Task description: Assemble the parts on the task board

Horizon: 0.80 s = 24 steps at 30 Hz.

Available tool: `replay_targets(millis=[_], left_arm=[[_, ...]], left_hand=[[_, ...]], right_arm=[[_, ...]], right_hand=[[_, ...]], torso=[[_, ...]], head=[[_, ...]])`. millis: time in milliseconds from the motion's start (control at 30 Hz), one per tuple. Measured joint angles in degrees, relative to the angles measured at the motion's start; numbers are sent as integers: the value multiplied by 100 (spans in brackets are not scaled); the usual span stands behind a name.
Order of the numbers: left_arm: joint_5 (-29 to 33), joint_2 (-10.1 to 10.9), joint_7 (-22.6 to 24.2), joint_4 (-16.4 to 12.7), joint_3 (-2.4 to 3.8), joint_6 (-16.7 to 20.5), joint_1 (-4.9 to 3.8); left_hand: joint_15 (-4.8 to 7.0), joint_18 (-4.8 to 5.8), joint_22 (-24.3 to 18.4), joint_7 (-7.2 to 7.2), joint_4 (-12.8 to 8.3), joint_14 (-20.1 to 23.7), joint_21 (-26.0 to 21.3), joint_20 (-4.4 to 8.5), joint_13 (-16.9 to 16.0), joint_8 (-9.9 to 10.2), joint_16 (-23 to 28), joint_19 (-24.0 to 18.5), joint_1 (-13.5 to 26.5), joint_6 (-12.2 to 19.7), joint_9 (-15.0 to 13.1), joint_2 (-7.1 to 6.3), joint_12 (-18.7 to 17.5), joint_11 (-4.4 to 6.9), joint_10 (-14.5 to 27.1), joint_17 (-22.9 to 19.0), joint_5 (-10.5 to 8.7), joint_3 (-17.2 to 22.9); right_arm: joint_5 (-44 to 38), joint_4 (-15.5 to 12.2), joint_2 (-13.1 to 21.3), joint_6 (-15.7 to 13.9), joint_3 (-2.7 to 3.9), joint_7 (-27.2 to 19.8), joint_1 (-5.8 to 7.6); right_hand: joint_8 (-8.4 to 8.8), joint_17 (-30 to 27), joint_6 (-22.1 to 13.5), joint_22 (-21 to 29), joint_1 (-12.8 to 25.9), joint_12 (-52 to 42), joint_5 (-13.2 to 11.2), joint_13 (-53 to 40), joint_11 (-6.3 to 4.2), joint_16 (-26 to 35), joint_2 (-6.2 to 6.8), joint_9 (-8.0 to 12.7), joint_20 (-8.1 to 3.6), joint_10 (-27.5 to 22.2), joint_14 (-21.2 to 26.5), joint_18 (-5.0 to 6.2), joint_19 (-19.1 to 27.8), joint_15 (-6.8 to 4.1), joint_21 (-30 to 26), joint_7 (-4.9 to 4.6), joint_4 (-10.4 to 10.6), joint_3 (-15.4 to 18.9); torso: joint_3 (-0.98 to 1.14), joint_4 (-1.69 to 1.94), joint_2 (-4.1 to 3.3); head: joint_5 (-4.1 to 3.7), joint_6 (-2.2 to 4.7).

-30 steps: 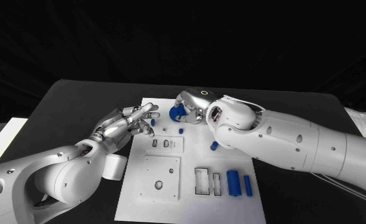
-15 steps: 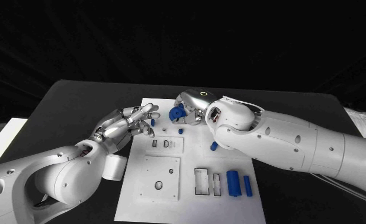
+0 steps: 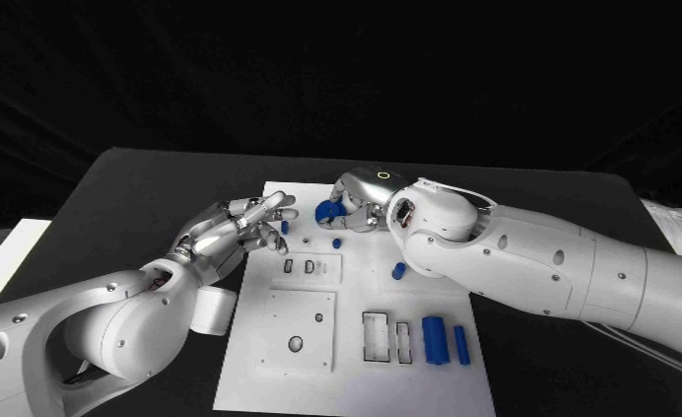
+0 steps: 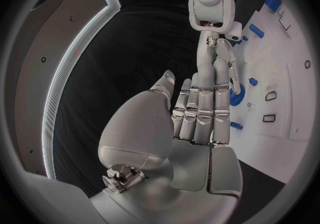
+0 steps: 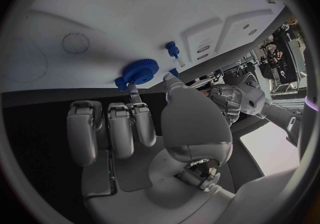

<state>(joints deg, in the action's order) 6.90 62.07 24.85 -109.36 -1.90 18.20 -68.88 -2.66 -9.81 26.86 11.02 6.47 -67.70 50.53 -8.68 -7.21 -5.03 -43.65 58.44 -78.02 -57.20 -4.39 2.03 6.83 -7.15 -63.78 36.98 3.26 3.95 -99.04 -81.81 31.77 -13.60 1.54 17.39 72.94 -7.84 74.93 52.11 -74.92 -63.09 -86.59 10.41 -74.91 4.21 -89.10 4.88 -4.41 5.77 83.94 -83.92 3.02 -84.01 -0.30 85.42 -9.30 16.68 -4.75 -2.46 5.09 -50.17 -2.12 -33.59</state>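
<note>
Head view: the left hand [image 3: 238,231] hangs over the left edge of the board [image 3: 356,378], near its far end, fingers stretched out close together toward the right hand and holding nothing. The right hand [image 3: 356,202] sits at the board's far end, its fingers curled down around a blue gear [image 3: 330,211]. The thick right arm crosses the board's right edge and hides part of it. Between the two hands, small blue pegs [image 3: 337,243] stand on the board. Another blue part [image 3: 399,270] lies beside the right forearm, and two blue bars [image 3: 435,340] lie near the board's near right corner, next to a slot. The near half of the board lies open, and bare worktop [image 3: 128,200] runs along the board's left side.

Left wrist view: the left hand [image 4: 200,112] is flat and released, fingers straight, side by side. Beyond the fingertips the gear [image 4: 237,93] is partly hidden; the right hand [image 4: 223,56] reaches down to it.

Right wrist view: the right hand [image 5: 133,128] has the gear [image 5: 138,69] between thumb and finger, the gear resting at the board's [image 5: 133,10] edge. A peg [image 5: 173,49] stands just beyond. Whether the gear is seated in a hole cannot be told.
</note>
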Motion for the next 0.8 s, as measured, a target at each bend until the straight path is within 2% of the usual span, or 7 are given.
replay_targets(millis=[300, 333, 433, 567, 667, 800], left_arm=[[0, -6, 0, 7, 0, 0, 0], [0, -6, 0, 7, 0, 0, 0], [0, -8, 0, 8, 0, 0, 0], [0, -8, 0, 8, 0, 0, 0], [0, -9, 0, 13, 0, 0, 0], [0, -9, -2, 34, 0, 0, 1]], left_hand=[[0, 0, 0, 0, 0, 0, 0, 0, 0, 0, 0, 0, 0, 0, 0, 0, 0, 0, 0, 0, 0, 0], [0, 0, 0, 0, 0, 0, 0, 0, 0, 0, 0, 0, 0, 0, 0, 0, 0, 0, 0, 0, 0, 0], [0, 0, 0, 0, 0, 0, 0, 0, 0, 0, 0, 0, 0, 0, 0, 0, 0, 0, 0, 0, 0, 0], [0, 0, 0, 0, 0, 0, 0, 0, 0, 0, 0, 0, 0, 0, -1, 0, 0, 0, 0, 0, 0, 0], [0, 0, 0, 0, 0, 0, 0, 0, 0, -1, 0, 0, 0, 0, 0, 0, 0, -1, 1, 0, 0, 0], [0, 0, 0, 0, 0, 0, 0, 0, 0, -1, 0, 0, 0, 0, -1, 0, 0, -22, 22, 0, 0, 0]], right_arm=[[47, -8, 39, -51, -5, -21, -12], [60, -13, 56, -99, -7, -47, -20], [146, -20, 127, -347, -13, -237, -44], [409, -52, 314, -851, -8, -757, -50], [711, -196, 577, -1186, -5, -1245, -55], [1244, -470, 1095, -1437, 0, -1837, -70]], right_hand=[[32, 0, 11, 0, 14, 0, 181, 0, 0, 0, -28, -2, 0, 0, 0, 1, 0, 0, 0, 11, -40, 39], [36, -1, 12, 1, -41, -6, 234, 0, 0, 0, -77, -3, 0, 0, 0, 0, 0, 0, 0, 12, -40, 40], [78, -1, 26, 1, -270, -26, 328, 1, 0, 0, -94, -1, 0, 0, 0, 1, 0, 0, 10, 14, -135, 28], [112, -1, 74, 1, -552, -26, 335, 1, 0, 0, -108, 7, 0, 0, 0, 1, 0, 0, 24, 31, -304, -7], [112, -1, 94, 1, -697, -26, 335, 1, 0, 0, -112, 8, 0, 0, 0, 1, 0, 0, 23, 12, -413, -20], [114, -2, 94, 1, -886, -14, 335, 1, 0, 34, -106, 8, -1, 0, 0, 2, 0, 0, 23, 12, -575, -33]], torso=[[3, 1, -1], [3, 2, -1], [3, 3, -1], [2, 3, 3], [4, 1, 6], [12, -10, 12]], head=[[-13, -6], [-15, -9], [-18, -15], [-8, -4], [4, 15], [33, 49]])
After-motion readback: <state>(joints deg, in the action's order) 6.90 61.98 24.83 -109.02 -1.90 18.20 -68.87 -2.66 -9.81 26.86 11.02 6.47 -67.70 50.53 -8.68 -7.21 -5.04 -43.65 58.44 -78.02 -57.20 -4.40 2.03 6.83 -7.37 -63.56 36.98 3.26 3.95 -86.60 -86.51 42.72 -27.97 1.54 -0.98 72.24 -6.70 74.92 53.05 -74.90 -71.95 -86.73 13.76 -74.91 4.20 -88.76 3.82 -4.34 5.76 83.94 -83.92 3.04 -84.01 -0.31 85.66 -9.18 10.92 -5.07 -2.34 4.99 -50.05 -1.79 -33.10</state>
